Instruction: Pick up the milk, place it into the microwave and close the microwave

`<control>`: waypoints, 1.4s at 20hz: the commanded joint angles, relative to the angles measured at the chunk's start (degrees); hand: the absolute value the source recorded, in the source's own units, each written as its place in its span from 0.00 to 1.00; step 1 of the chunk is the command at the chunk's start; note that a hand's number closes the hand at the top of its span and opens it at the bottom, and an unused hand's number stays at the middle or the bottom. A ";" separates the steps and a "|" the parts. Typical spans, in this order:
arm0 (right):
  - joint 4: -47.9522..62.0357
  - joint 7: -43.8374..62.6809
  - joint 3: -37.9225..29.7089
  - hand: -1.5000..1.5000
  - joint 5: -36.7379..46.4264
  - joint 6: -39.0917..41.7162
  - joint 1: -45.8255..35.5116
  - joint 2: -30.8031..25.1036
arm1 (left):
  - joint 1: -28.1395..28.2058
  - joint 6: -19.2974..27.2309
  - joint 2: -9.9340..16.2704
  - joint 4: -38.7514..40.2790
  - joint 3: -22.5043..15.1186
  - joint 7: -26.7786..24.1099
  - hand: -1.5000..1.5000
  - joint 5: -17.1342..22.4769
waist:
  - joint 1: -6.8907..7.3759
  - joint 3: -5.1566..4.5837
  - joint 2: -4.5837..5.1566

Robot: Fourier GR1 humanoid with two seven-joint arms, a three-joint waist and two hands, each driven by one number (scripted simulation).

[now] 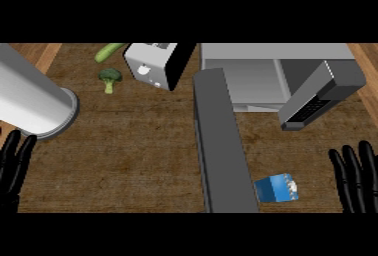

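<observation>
Head view. The milk (278,188), a blue carton, lies on the wooden desk (133,150) at near right, just right of the open microwave door (224,150), which runs as a long grey slab from the microwave (251,75) toward the near edge. The microwave sits at far right, cavity exposed. A grey unit with a dark keypad (321,95) stands tilted at its right.

Right robot hand (356,177): fingers straight and spread, at the near right edge, right of the milk and apart from it. Left robot hand (13,165): fingers straight, at the near left edge.

A toaster (151,65) stands far centre; broccoli (110,77) and a cucumber (109,51) lie left of it. A grey cylinder (33,102) stands at left.
</observation>
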 commanded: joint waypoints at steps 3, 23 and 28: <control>-1.87 0.12 0.38 0.00 7.08 -2.43 3.69 -2.07 | 10.43 -3.87 -2.27 -4.10 -1.74 -4.15 0.00 0.47 | 0.24 0.01 0.06; 31.52 -23.87 -11.25 0.00 -2.37 -8.26 7.76 0.33 | 22.21 -11.95 -2.67 -10.73 4.91 -6.32 0.00 9.03 | 0.57 0.13 0.13; 40.61 -31.35 -13.81 0.00 -4.59 -7.47 7.51 0.54 | 24.90 -15.55 -2.15 -10.70 9.57 -7.48 0.00 12.53 | 0.55 0.12 0.13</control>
